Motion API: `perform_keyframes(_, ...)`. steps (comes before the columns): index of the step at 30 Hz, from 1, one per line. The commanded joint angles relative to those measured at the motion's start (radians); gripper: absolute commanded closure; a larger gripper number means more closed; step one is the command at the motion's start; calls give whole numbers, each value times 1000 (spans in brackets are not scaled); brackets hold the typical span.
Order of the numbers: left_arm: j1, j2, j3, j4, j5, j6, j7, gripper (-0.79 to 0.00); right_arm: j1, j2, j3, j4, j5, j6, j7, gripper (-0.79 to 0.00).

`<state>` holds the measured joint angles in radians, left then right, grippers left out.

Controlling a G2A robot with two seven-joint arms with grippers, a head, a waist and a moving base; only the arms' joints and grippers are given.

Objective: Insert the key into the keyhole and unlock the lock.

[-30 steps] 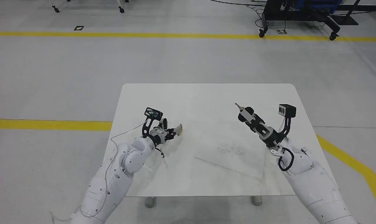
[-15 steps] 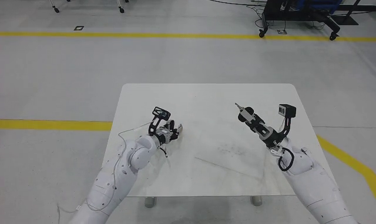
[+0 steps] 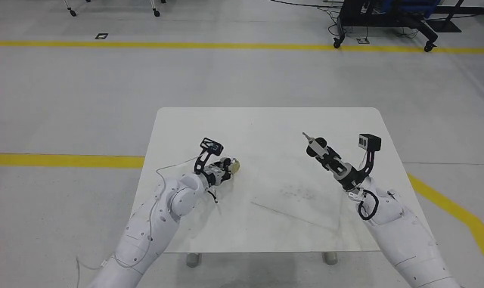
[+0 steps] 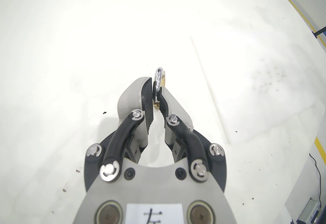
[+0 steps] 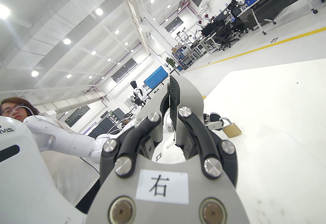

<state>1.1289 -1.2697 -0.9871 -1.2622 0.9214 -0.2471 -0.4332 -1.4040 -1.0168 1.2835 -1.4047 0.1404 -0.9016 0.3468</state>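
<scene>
The left gripper [image 4: 155, 94] is clamping the lock [image 5: 231, 130] on the table [image 3: 265, 129]. The right gripper [image 3: 313, 144] is pinching the key [image 3: 305, 135], pointing to 10 o'clock; the lock is lying at its 9 o'clock.

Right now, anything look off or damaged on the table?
Nothing broken or spilled. The padlock is tilted, pinched by its shackle in the left gripper; the right gripper holds the key well apart from it. The table has grey smudges and dark specks, nothing more.
</scene>
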Motion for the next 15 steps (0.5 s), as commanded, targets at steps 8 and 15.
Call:
perform_keyframes(8,-12,-6,-5,18,-26,20,8,0,0,0,0,0,0,0,0,0)
perform_keyframes(15,-13,-12,-43,27,-68,138,74,0,0,0,0,0,0,0,0,0)
